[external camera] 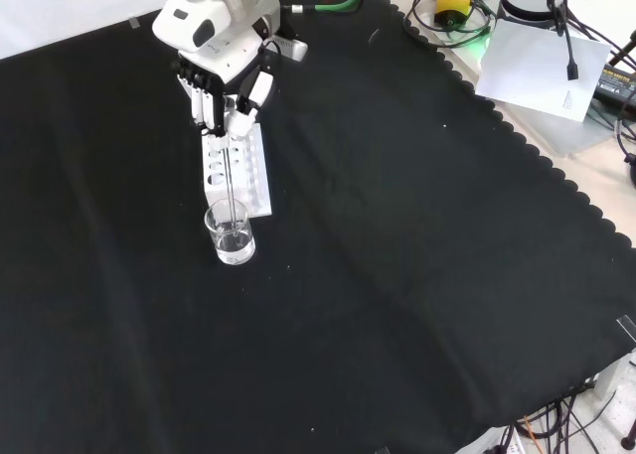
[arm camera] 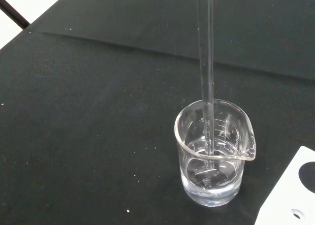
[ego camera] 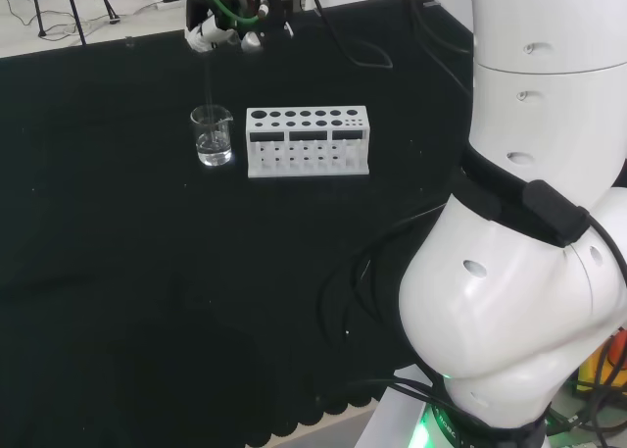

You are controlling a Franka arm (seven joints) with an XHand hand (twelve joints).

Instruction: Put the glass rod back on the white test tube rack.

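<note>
Glass rod [arm camera: 209,62] upright, lower end in beaker [arm camera: 214,153]; hand [external camera: 224,86] pinches upper end. White rack [ego camera: 308,141] at beaker's 3 o'clock, head view. Advice: lift straight clear of rim, then carry over rack.

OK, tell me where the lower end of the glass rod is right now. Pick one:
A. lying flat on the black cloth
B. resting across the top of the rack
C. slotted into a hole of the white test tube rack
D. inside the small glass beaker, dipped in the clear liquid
D: the glass rod stands upright with its tip in the liquid in the beaker, held from above by the robot hand, beside the white rack.
</note>
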